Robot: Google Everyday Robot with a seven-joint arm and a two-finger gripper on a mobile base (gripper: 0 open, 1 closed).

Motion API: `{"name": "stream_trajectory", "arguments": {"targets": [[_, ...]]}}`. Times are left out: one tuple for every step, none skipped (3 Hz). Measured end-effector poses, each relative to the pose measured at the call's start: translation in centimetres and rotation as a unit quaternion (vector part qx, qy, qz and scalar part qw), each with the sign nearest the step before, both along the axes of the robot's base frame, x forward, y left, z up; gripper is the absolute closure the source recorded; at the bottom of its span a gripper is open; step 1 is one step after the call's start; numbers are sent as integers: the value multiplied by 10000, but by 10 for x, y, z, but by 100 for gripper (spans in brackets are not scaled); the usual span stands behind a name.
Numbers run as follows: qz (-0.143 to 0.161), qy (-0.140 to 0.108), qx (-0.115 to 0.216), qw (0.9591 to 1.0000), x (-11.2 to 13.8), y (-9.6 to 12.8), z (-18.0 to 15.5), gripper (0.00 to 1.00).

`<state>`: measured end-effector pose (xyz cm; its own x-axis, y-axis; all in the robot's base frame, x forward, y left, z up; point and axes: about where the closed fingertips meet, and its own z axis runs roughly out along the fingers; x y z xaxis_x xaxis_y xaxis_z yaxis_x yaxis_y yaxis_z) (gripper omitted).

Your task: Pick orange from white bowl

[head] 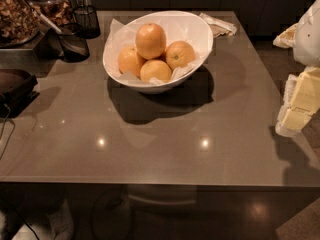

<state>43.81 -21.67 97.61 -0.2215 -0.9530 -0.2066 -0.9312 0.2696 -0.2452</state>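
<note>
The large glossy white bowl (pixel 192 28) stands on the grey table (pixel 165 134) toward its back middle, lined with white paper. Several oranges lie in it: one orange (pixel 150 40) sits on top of the pile, with others at the left (pixel 130 60), front (pixel 155 70) and right (pixel 180 54). My gripper (pixel 296 106), pale yellow and white, hangs at the right edge of the view, beside the table's right side. It is well to the right of the bowl and lower in the view, touching nothing.
Two small dark mesh cups (pixel 75 43) stand left of the bowl at the back. Jars of dried food (pixel 17 14) sit at the far left corner. A folded napkin (pixel 218 25) lies behind the bowl. A dark device (pixel 15 88) rests at the left edge.
</note>
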Motion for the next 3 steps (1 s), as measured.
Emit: {"name": "stream_trajectory", "arguments": {"targets": [[-1, -1, 2, 10000, 0, 0, 0, 0], [-205, -186, 298, 9992, 10, 7, 4, 0], [-331, -329, 662, 9967, 30, 17, 9, 0]]}}
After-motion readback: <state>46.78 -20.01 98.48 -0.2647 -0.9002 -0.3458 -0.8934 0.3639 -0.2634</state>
